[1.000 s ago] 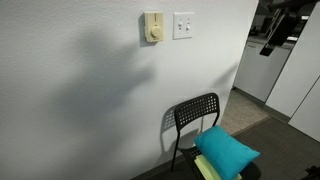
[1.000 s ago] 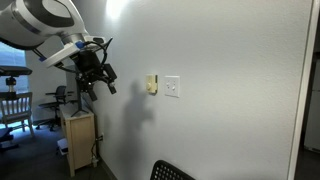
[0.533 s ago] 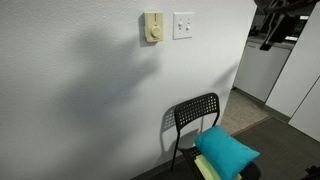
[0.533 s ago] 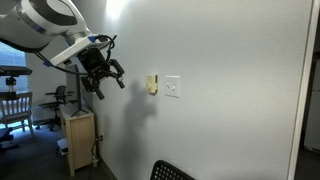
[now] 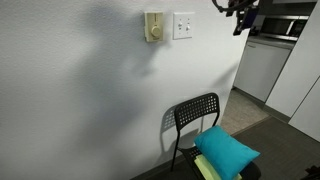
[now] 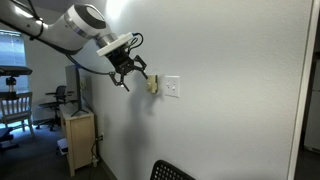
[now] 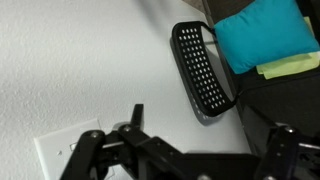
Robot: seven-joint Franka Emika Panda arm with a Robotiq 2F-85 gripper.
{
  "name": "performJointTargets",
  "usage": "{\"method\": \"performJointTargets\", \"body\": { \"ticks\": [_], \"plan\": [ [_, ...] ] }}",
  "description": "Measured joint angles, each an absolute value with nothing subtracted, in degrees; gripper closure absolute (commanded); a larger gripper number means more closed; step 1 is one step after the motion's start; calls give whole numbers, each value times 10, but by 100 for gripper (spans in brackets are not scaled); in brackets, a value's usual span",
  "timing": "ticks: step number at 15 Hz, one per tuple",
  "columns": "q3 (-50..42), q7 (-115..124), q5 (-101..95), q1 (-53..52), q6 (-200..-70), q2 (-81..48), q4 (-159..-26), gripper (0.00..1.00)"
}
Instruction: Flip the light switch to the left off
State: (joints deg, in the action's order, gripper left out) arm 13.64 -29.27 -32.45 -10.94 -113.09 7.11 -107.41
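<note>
White-walled room with a chair against the wall

A lightly textured white wall (image 5: 80, 90) fills both exterior views, with a bright patch of light (image 6: 118, 8) near its top. A black perforated-back chair (image 5: 195, 112) stands against it, carrying a teal cushion (image 5: 226, 150) that lies on something yellow-green (image 5: 207, 166). White cabinets (image 5: 262, 68) stand beyond the wall's corner on a dark floor (image 5: 250, 118). In an exterior view, a small wooden cabinet (image 6: 78, 135) stands by the wall, with a wooden chair (image 6: 12, 105) under a window (image 6: 10, 50).

switch (image 5: 183, 25) beside dial (image 5: 153, 27), chair (image 5: 195, 115) below — cushion (image 5: 226, 151) atop
</note>
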Motion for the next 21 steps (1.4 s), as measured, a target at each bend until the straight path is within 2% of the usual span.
{"method": "performJointTargets", "body": {
  "ticks": [8, 13, 21],
  "plan": [
    [137, -418, -415, -127, -1122, -122, -875, 0],
    [136, -410, -429, -131, -1132, -127, -871, 0],
    [121, -382, -492, -131, -1235, -128, -903, 0]
  ]
}}
